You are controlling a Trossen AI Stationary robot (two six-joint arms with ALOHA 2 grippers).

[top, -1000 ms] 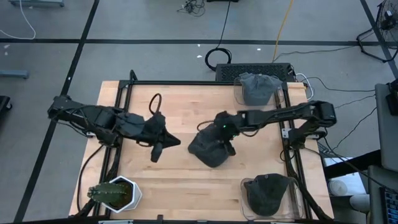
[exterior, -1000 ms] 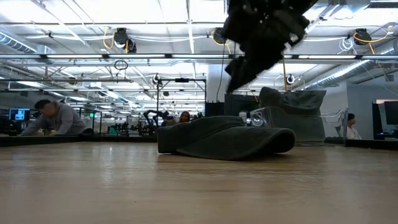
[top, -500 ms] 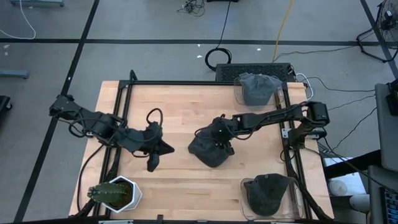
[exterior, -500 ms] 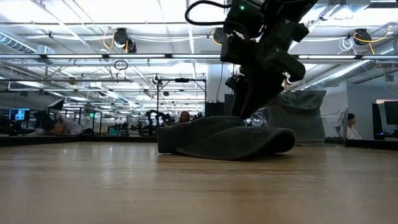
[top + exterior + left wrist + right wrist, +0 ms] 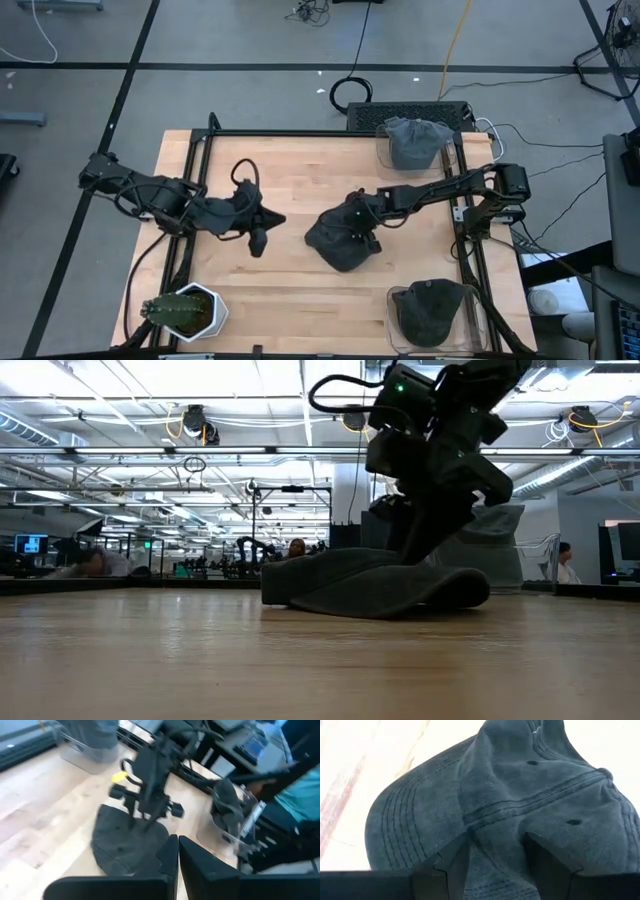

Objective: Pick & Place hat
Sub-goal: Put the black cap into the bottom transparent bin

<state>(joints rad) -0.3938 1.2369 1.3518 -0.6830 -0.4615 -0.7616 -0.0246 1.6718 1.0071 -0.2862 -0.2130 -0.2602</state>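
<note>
Dark hat (image 5: 338, 242) lies flat on the wooden table (image 5: 300, 170), near its middle. Right gripper (image 5: 362, 228) is down on the hat's crown, fingers (image 5: 451, 862) partly open, pressing into the fabric either side of a fold. Left gripper (image 5: 258, 240), fingers together and empty, hovers beside the hat, apart from it.

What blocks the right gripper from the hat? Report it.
Nothing visible does. The right gripper is down on the hat at mid-table, open fingers pressing into the crown. The left gripper hangs apart, shut.
</note>
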